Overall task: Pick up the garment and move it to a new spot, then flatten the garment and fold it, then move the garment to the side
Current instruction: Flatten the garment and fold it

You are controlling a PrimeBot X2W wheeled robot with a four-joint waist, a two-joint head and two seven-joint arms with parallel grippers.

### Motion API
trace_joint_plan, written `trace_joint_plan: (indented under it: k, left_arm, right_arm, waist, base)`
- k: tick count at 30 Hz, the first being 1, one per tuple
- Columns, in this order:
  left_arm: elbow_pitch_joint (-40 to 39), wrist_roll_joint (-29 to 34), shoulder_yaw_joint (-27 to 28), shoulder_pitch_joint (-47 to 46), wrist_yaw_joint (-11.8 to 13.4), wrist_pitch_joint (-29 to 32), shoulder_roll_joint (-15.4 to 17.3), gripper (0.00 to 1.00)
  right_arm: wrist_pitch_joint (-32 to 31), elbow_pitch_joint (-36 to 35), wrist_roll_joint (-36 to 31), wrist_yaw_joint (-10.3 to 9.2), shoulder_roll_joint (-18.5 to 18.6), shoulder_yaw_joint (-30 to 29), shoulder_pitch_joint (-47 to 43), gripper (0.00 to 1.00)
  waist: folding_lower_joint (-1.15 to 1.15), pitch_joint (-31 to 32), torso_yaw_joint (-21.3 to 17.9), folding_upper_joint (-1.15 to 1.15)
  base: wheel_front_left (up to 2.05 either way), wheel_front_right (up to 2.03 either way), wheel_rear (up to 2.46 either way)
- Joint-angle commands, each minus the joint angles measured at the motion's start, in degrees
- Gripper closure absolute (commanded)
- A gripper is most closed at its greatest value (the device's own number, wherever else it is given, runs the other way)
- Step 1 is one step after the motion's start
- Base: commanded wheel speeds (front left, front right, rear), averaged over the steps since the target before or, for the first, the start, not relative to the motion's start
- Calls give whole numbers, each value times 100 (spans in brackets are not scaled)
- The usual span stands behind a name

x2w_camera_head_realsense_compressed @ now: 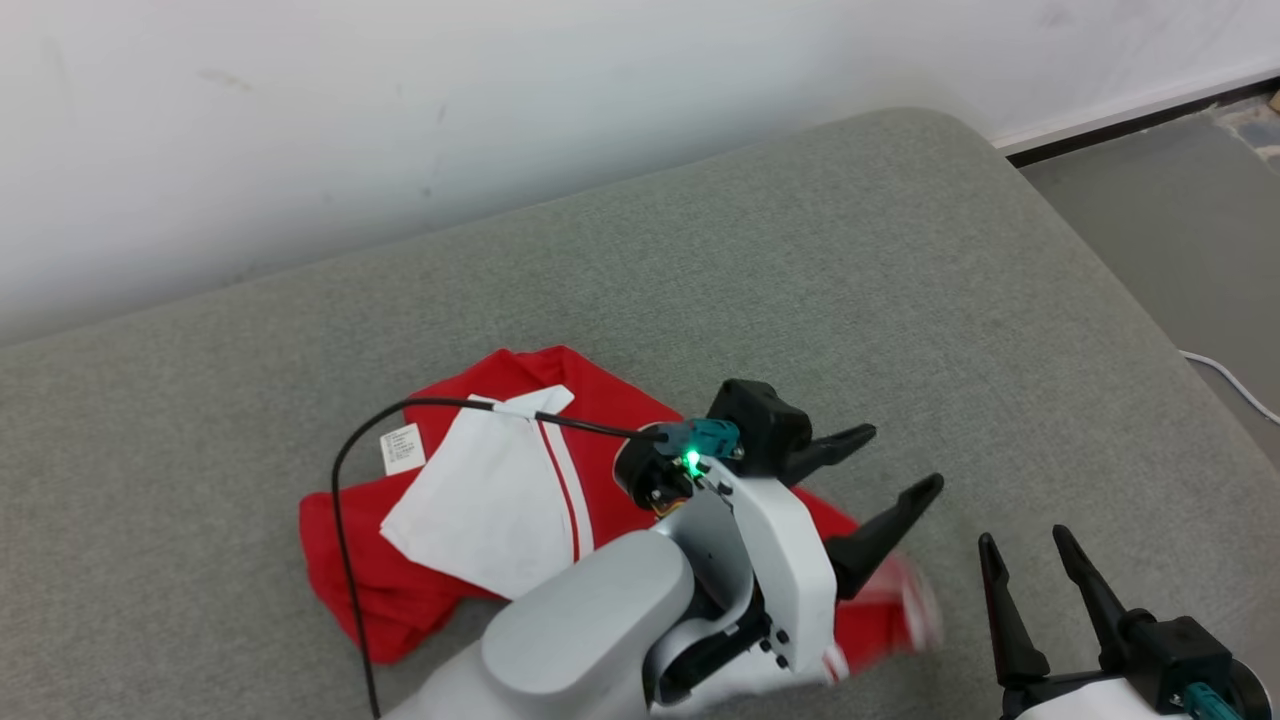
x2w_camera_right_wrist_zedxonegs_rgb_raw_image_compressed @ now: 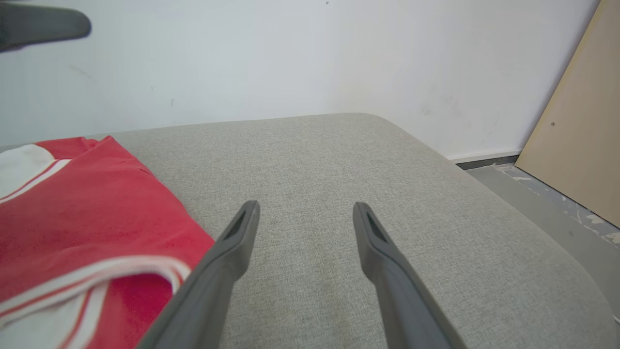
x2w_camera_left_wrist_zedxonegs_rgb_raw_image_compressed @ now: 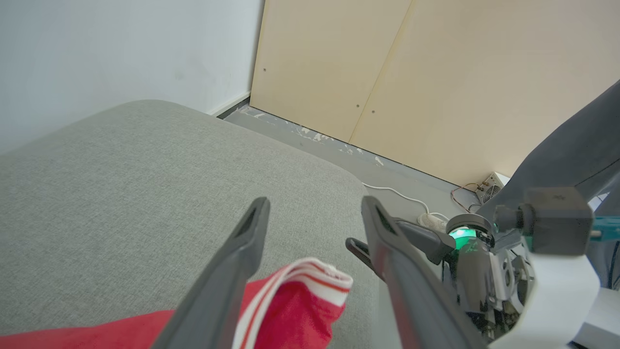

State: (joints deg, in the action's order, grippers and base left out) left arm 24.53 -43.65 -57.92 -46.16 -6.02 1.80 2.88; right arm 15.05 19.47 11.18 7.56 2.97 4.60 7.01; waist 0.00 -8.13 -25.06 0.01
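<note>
Lying crumpled on the grey cushion [x2w_camera_head_realsense_compressed: 800, 250], the red garment [x2w_camera_head_realsense_compressed: 480, 500] sits left of the right gripper [x2w_camera_head_realsense_compressed: 1022, 537], jaws spread, empty. The left gripper [x2w_camera_head_realsense_compressed: 905, 458] hangs above its cuff [x2w_camera_left_wrist_zedxonegs_rgb_raw_image_compressed: 310, 276], jaws apart, gripping nothing.

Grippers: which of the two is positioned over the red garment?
The left gripper, fingers open above the garment and its striped cuff; the right gripper is over bare grey cushion beside it.

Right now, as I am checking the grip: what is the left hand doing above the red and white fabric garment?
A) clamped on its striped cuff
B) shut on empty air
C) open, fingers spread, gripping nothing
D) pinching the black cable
C: the left hand holds its two dark fingers wide apart, and the striped cuff of the red and white fabric garment lies loose below them, unpinched.
</note>
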Motion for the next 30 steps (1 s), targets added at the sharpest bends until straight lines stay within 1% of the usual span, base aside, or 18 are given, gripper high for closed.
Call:
trace_joint_plan:
  k: [1,5,8,13,17,23,26,30]
  left_arm:
    - [-33,-30,-44,-6,-3,-79,11,0]
    - [-154,-157,-226,81,71,-259,12,0]
    - [-130,-75,-259,150,194,-446,13,0]
    - [-94,36,-142,332,409,-787,256,0]
    - [-149,105,12,612,681,-1135,583,0]
    - [-374,-32,384,1288,1071,-1517,1120,0]
    - [-476,69,576,1650,1307,-1624,1417,0]
    - [-624,131,918,2128,1516,-1697,1669,0]
  right_arm:
    - [18,-21,67,-15,-5,-54,-38,0]
    - [18,-41,19,-15,-5,-167,-71,0]
    - [18,-64,-31,-15,-3,-199,-81,0]
    - [18,-91,-132,-15,-2,-279,-157,0]
    - [18,-98,-192,-15,19,-339,-262,0]
    - [18,-108,-235,-15,113,-419,-386,0]
    - [18,-110,-265,-15,184,-452,-444,0]
    - [18,-130,-287,-15,235,-473,-524,0]
  waist:
    - [0,3,27,-1]
    - [0,66,198,-1]
    - [0,135,368,-1]
    - [0,270,680,-1]
    - [0,382,912,-1]
    - [0,554,1184,-1]
    - [0,644,1320,-1]
    - [0,721,1484,-1]
  base:
    - [0,0,0]
    - [0,0,0]
    - [0,0,0]
    - [0,0,0]
    - [0,0,0]
    - [0,0,0]
    - [0,0,0]
    - [0,0,0]
